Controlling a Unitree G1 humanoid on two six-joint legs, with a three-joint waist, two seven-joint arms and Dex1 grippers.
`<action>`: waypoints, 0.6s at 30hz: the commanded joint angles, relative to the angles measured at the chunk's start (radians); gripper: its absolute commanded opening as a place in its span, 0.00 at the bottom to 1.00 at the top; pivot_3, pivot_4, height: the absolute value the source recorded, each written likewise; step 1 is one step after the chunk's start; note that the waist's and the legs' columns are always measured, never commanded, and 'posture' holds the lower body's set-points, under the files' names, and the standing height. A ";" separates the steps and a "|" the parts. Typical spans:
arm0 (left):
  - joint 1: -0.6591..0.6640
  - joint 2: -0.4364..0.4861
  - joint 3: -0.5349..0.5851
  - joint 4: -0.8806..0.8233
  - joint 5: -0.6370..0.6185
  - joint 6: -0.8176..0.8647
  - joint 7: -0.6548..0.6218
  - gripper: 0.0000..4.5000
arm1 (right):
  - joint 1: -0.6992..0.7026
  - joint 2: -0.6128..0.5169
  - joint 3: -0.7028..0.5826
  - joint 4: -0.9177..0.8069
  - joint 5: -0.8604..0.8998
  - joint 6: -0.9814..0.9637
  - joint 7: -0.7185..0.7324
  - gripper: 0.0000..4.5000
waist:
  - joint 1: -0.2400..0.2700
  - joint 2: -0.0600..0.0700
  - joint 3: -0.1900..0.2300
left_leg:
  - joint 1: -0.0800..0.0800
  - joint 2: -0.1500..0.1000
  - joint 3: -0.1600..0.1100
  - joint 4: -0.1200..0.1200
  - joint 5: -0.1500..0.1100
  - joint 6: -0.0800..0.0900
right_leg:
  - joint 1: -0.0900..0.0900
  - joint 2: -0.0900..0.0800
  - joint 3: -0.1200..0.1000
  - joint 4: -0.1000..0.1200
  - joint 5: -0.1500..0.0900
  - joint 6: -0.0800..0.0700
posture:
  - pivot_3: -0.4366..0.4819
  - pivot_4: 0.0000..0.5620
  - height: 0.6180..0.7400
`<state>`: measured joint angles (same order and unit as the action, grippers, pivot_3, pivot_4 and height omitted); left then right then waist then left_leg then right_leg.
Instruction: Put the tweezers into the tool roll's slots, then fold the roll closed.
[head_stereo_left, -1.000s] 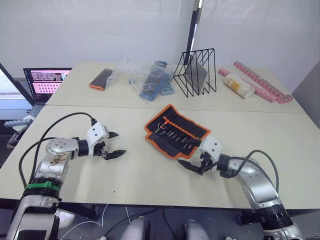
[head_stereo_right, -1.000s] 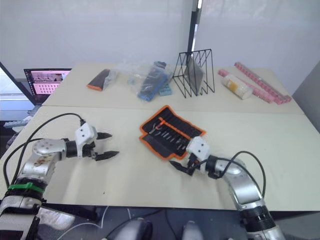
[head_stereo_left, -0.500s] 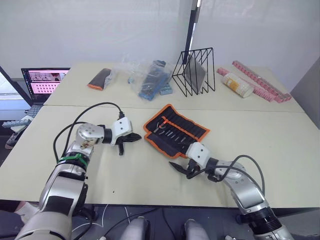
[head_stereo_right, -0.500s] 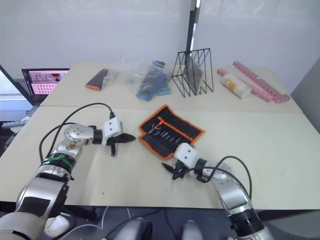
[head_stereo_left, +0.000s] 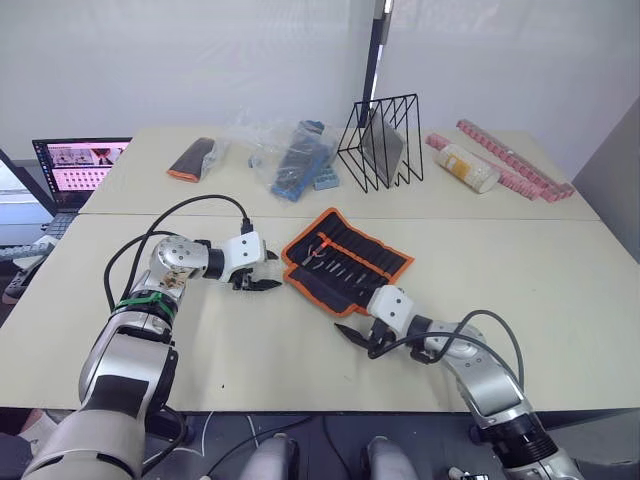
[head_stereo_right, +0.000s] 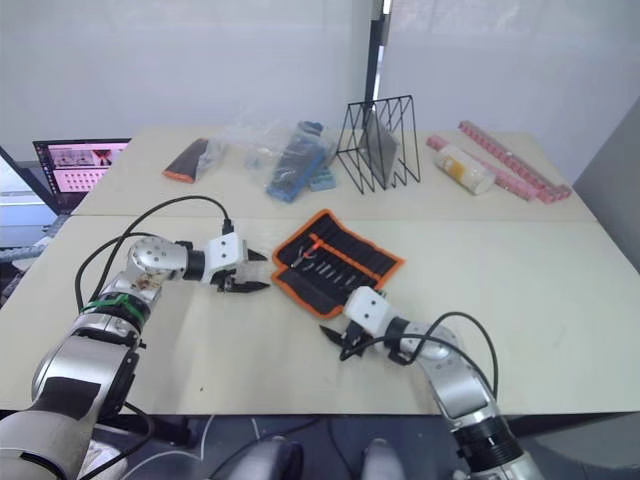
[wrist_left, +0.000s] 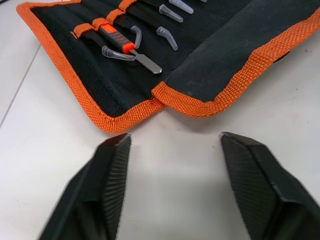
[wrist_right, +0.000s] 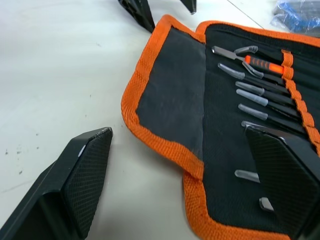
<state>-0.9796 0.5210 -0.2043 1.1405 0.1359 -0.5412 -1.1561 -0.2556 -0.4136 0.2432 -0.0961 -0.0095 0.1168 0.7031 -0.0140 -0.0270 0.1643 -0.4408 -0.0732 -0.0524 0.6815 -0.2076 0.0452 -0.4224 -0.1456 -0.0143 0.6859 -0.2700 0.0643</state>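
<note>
On the pale, smooth table (head_stereo_left: 560, 270), the left pincer (head_stereo_left: 262, 278) sits just beside the left corner of the tool roll (head_stereo_left: 345, 262), its two ribbed black fingers (wrist_left: 111, 167) spread apart and holding nothing. The tool roll lies unrolled and flat near the table's middle: black woven fabric edged in coarse orange binding, one flap folded over. The tweezers (wrist_right: 260, 95) rest in its row of narrow slots, their tips in clear caps, next to an orange-handled tool (wrist_left: 117, 40). The right pincer (head_stereo_left: 360, 339) hovers at the roll's near edge, fingers wide apart and empty.
</note>
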 joint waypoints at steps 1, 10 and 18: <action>-0.020 -0.019 -0.023 0.014 0.038 -0.047 0.027 0.69 | -0.020 0.011 0.004 -0.006 -0.005 -0.028 -0.010 1.00 | 0.003 0.000 0.000 | 0.000 0.000 0.000 0.000 0.000 0.000 | 0.000 0.000 0.000 0.000 0.000 0.000 | 0.48 0.27 0.56; -0.056 -0.059 -0.026 0.051 0.079 -0.094 0.092 0.56 | -0.017 0.019 0.010 -0.006 -0.006 -0.028 -0.018 1.00 | 0.014 0.000 0.000 | 0.000 -0.001 0.000 0.003 0.000 0.000 | 0.001 0.000 0.000 0.001 0.000 0.000 | 0.48 0.27 0.56; -0.064 -0.080 -0.024 0.063 0.085 -0.110 0.074 0.00 | -0.014 0.024 0.011 -0.004 -0.014 -0.069 -0.034 0.43 | 0.004 0.000 0.000 | 0.000 -0.001 0.000 0.003 0.000 0.000 | 0.000 0.000 0.000 0.002 0.000 0.000 | 0.48 0.27 0.56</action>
<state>-1.0160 0.4367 -0.2299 1.2003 0.2238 -0.6360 -1.0795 -0.2646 -0.3909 0.2614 -0.0873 -0.0199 0.0871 0.6746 -0.0096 -0.0271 0.1643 -0.4412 -0.0740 -0.0526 0.6845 -0.2077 0.0456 -0.4223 -0.1459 -0.0144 0.6881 -0.2701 0.0645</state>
